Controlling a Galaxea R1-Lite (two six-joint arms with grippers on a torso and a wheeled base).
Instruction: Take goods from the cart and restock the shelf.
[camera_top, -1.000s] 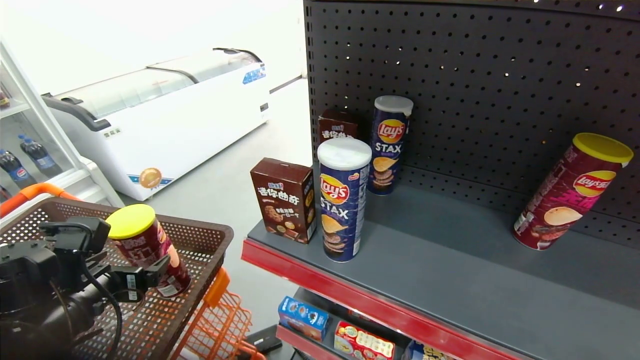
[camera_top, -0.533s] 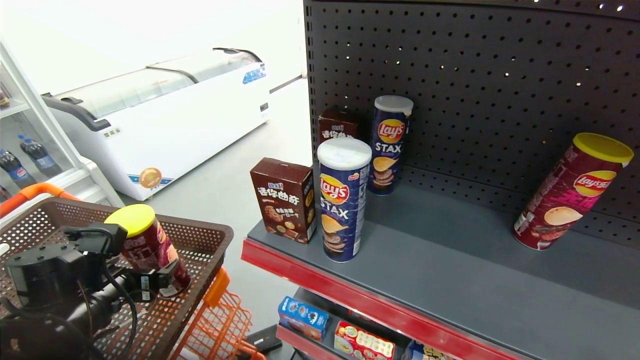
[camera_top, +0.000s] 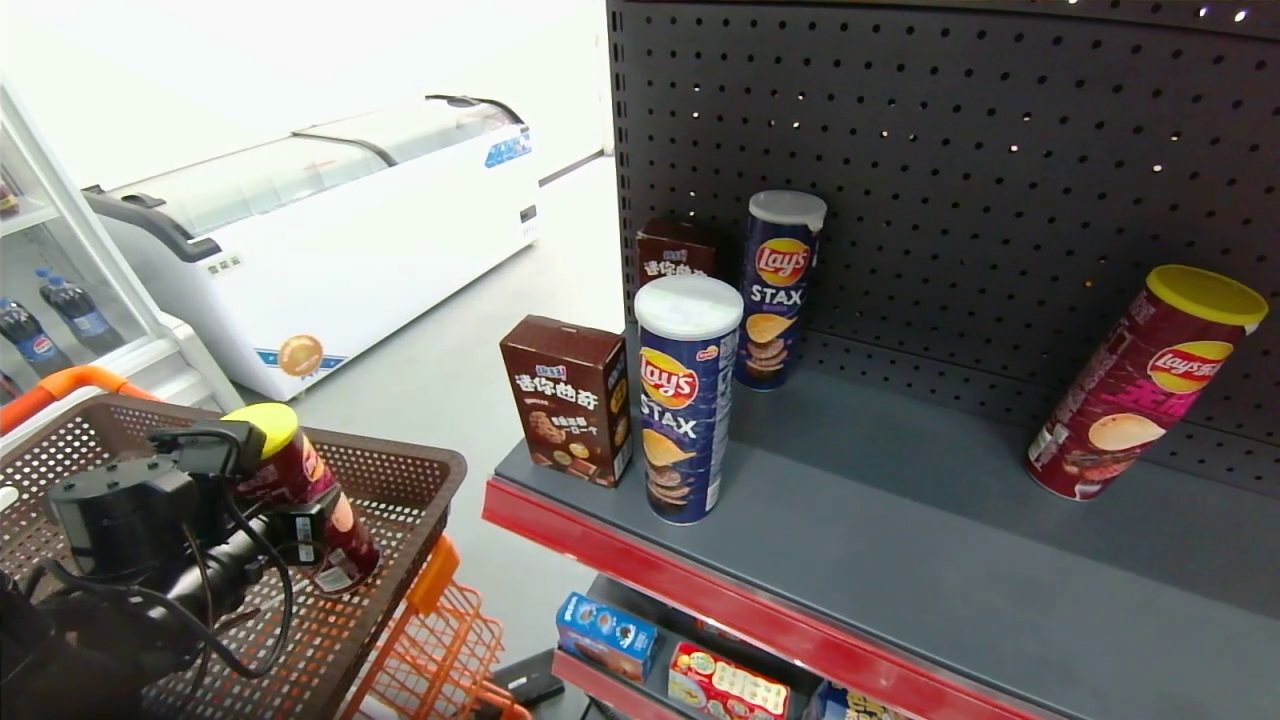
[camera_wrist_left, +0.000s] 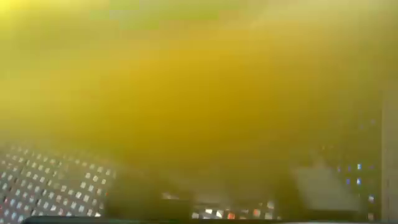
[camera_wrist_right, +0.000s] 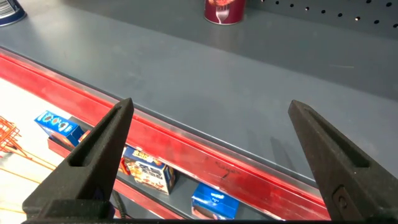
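Observation:
A maroon chip can (camera_top: 318, 500) with a yellow lid (camera_top: 272, 420) stands slightly tilted in the brown cart basket (camera_top: 425, 470). My left gripper (camera_top: 290, 510) is right at this can, against its side below the lid. In the left wrist view the yellow lid (camera_wrist_left: 199, 93) sits very close, with the basket mesh (camera_wrist_left: 50, 180) beneath. My right gripper (camera_wrist_right: 211, 109) is open and holds nothing, above the red front edge (camera_wrist_right: 186, 140) of the grey shelf (camera_top: 900, 520). A second maroon can (camera_top: 1140, 385) leans against the pegboard at the shelf's right.
Two blue chip cans (camera_top: 685, 400) (camera_top: 780, 290) and two brown biscuit boxes (camera_top: 570, 400) (camera_top: 672, 255) stand at the shelf's left end. The shelf's middle is bare. Small boxes (camera_top: 605, 630) sit on the lower shelf. A chest freezer (camera_top: 330, 240) stands behind the cart.
My left arm has moved forward along the basket and closed in on the maroon can, now covering part of its lid. The can's top has shifted slightly.

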